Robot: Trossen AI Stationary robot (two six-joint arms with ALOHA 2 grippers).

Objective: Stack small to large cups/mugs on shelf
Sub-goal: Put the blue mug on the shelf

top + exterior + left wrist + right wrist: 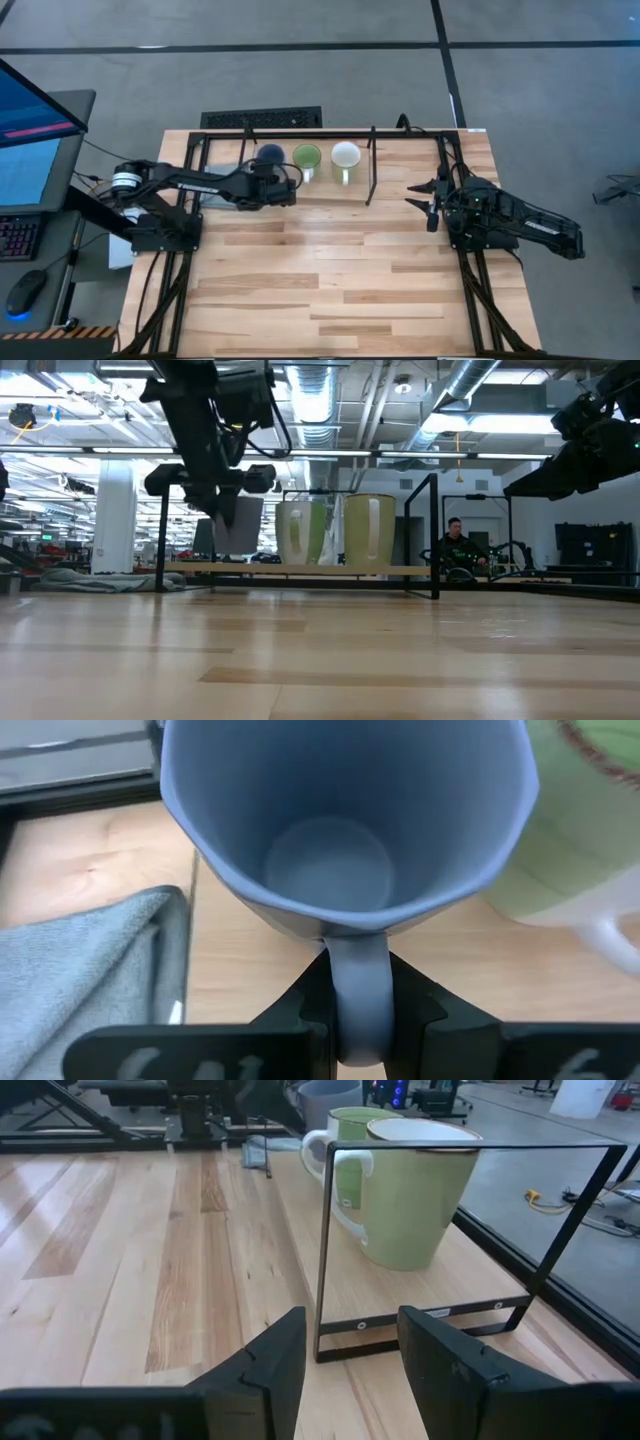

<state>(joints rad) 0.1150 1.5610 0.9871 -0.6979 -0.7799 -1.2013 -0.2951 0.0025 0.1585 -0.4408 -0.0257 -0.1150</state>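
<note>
Reaching along the back of the table, the left gripper (262, 178) is seen closed on the handle of the blue-grey mug (270, 154); in the left wrist view the handle is pinched between the two dark fingers (300, 1010), with the mug's open mouth (340, 830) turned toward the camera. The mug is held at the left end of the shelf (400, 165), the light board in a thin black frame, just beside the green mug (307, 157). In the low view the blue-grey mug (238, 525) is shown at the level of the other two, though whether its base touches the board cannot be told. The green mug (303, 532) and the white mug (346, 155) are stood upright on the board, side by side (their handles are turned toward the front of the table). A grey cloth (90, 970) is seen lying next to the held mug. The right gripper (428, 196) is kept at the right side of the table, near the frame's right end, its fingers (265, 1360) parted and holding nothing.
</note>
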